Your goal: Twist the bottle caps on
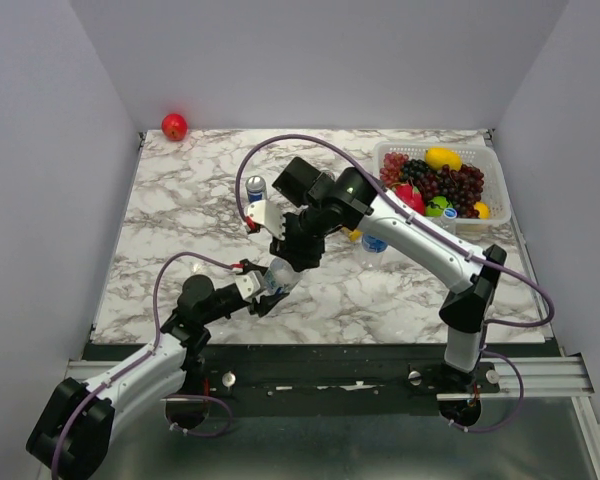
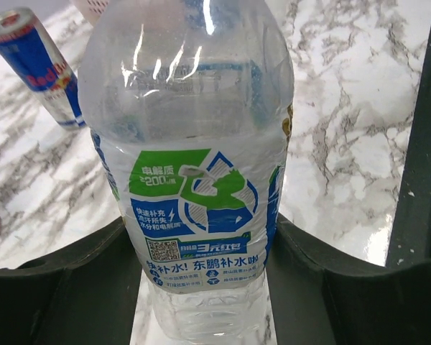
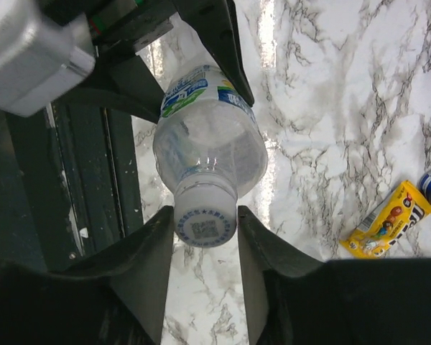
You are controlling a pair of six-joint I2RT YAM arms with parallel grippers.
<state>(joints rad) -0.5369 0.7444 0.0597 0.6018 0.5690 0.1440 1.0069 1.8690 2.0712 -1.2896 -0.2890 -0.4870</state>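
Bright, even light; glare streaks on the bottle (image 2: 190, 165).

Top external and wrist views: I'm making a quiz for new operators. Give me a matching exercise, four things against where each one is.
Things
1. bottle
2. whitish cap
3. red apple
4. yellow candy packet

Places
A. far-left corner of the table
B. between the fingers of the right gripper
C. lying flat, mid-table
D. held in the left gripper

Pairs: 1-D, 2-B, 3-A, 4-C
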